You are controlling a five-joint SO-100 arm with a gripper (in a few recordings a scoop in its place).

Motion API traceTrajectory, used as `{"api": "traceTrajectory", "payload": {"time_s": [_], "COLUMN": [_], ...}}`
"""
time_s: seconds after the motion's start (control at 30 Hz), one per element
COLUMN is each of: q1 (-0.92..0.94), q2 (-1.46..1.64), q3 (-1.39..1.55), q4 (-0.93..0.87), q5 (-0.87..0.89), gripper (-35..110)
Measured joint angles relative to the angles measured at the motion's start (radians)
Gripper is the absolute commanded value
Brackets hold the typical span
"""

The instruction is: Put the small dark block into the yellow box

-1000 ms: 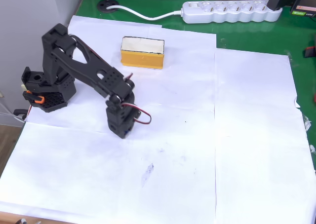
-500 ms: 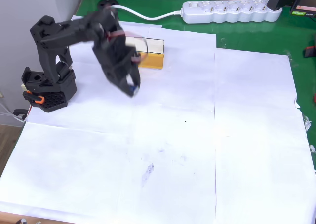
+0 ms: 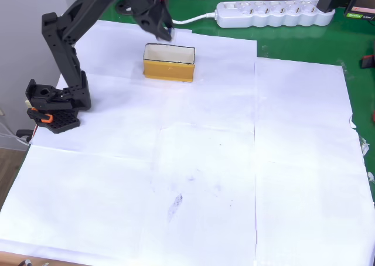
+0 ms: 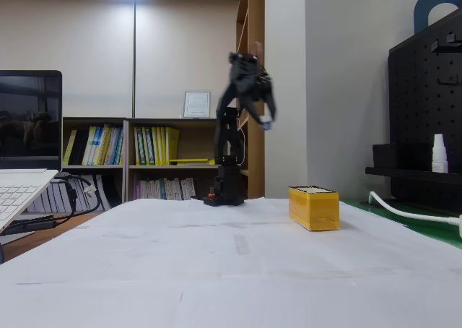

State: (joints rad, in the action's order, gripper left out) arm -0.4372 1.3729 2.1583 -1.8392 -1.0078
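The yellow box (image 3: 169, 72) stands on the white paper at the back, its pale inside facing up; in the fixed view the yellow box (image 4: 313, 208) sits right of the arm. My black gripper (image 3: 166, 30) is raised high, just behind the box's far left corner in the overhead view. A tiny bluish speck, the small dark block (image 3: 169, 26), shows at the fingertips, motion-blurred. In the fixed view the gripper (image 4: 264, 121) hangs well above the table with the small dark block (image 4: 267, 126) at its tip, up and left of the box.
A white power strip (image 3: 272, 13) with its cable lies on the green mat behind the box. The arm's base (image 3: 53, 105) stands at the paper's left edge. A laptop (image 4: 22, 183) sits at the left in the fixed view.
The arm rose from low over the paper and swung toward the back. The gripper went from the paper's middle left to high beside the yellow box, carrying the bluish block.
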Motion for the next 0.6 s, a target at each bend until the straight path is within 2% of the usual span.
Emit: {"api": "traceTrajectory", "payload": {"time_s": [0.1,0.27,0.6], "q1": [-0.100,-0.181,-0.170], "q2": [0.008,0.063,0.245], "q3": [-0.092,-0.222,-0.249], "q4": [0.017,0.147,0.376], "q5": [0.048,0.075,-0.015], "gripper": [0,0,0]}}
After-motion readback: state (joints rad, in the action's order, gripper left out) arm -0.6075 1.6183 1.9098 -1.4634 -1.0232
